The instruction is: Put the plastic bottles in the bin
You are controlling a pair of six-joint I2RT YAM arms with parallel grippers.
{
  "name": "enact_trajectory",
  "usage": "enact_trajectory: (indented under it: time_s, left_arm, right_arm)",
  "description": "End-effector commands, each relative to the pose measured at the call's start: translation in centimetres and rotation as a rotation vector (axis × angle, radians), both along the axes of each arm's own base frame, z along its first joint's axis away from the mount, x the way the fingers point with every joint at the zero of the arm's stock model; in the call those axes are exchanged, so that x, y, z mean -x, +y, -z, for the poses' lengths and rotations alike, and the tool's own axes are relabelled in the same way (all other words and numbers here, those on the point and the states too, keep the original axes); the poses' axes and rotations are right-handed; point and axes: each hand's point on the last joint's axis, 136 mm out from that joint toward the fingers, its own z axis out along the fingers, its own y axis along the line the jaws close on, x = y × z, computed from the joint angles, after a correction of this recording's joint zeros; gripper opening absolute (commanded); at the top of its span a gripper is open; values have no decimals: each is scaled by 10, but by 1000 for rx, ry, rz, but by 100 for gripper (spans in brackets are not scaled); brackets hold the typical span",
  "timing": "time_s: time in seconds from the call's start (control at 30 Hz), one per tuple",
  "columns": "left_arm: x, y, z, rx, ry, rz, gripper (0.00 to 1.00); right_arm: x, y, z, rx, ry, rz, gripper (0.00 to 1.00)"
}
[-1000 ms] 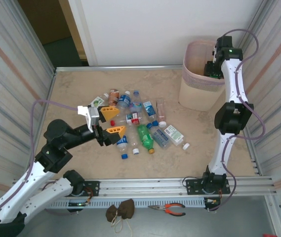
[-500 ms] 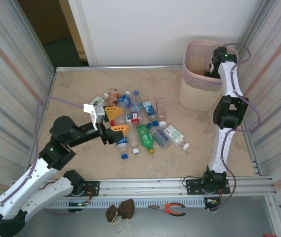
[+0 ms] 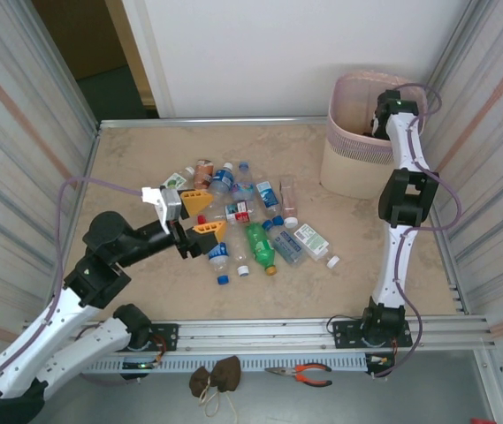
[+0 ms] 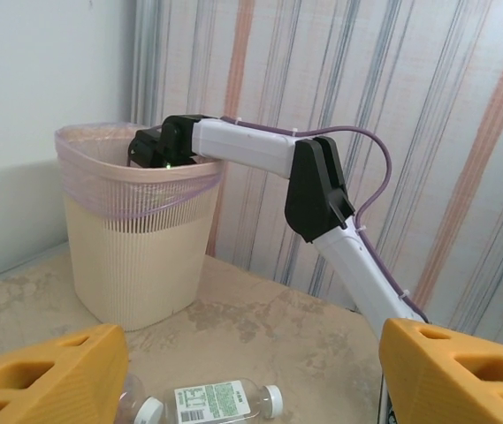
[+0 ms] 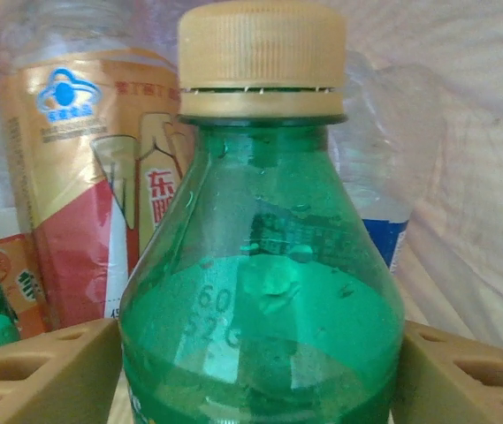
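Status: we have the right arm (image 3: pixel 406 199) reaching over the rim of the bin (image 3: pixel 348 172), which stands at the far right corner against the wall, with the wrist down inside it. In the right wrist view a green bottle (image 5: pixel 260 291) with a yellow-gold cap sits between the fingers (image 5: pixel 39 375) of the right gripper (image 5: pixel 260 340) and fills the whole gap. The jaws stand wide, and we can't tell whether they clamp it or stand clear of it. Behind it, inside the bin, we see a bottle with a red and gold label (image 5: pixel 83 177), a clear one with a blue label (image 5: pixel 384 230) and the pale liner (image 5: pixel 481 177). The left gripper (image 3: pixel 203 216) is open with nothing between its orange fingers (image 3: pixel 196 201), sitting at the left edge of the bottle pile (image 3: pixel 251 216) in the middle of the table (image 3: pixel 145 150). The pile is well apart from the bin. It's a loose cluster of clear bottles with blue, white and red labels, plus one green bottle (image 3: pixel 260 246) on the near side. A blue cap (image 3: pixel 222 280) and a white cap (image 3: pixel 333 261) at the near edge of the pile are on bottles. The left wrist view shows a clear bottle with a white label and white cap (image 4: pixel 224 402) lying flat just beyond the open fingers, and the bin farther off with the right arm hooked over its rim. Orange-handled pliers (image 3: pixel 300 374) lie off the table at the near edge, between the arm bases.
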Motion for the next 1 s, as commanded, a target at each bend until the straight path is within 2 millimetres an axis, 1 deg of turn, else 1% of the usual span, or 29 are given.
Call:
enact_trajectory:
  time_s: [0.0, 0.13, 0.27, 0.37, 0.57, 0.8, 0.97]
  left_arm:
    - [-5, 6, 1, 7, 23, -50, 75]
    - [-12, 10, 7, -11, 49, -93, 75]
    - [-21, 10, 15, -51, 81, -132, 75]
    - [-26, 8, 22, -100, 110, -146, 75]
    - [-35, 3, 38, -198, 154, -151, 74]
    - [-48, -3, 66, -349, 224, -161, 74]
    - [-64, -1, 91, -418, 317, -171, 73]
  right_arm:
    - [2, 0, -12, -5, -6, 13, 81]
    - [2, 2, -32, -8, -48, 10, 84]
    - [3, 5, -56, -7, -91, 5, 84]
    - [5, 6, -79, 8, -133, 1, 85]
    - [14, 8, -128, 25, -231, 0, 85]
    - [30, 18, -186, 39, -354, -19, 86]
    - [44, 32, -229, 30, -459, -45, 86]
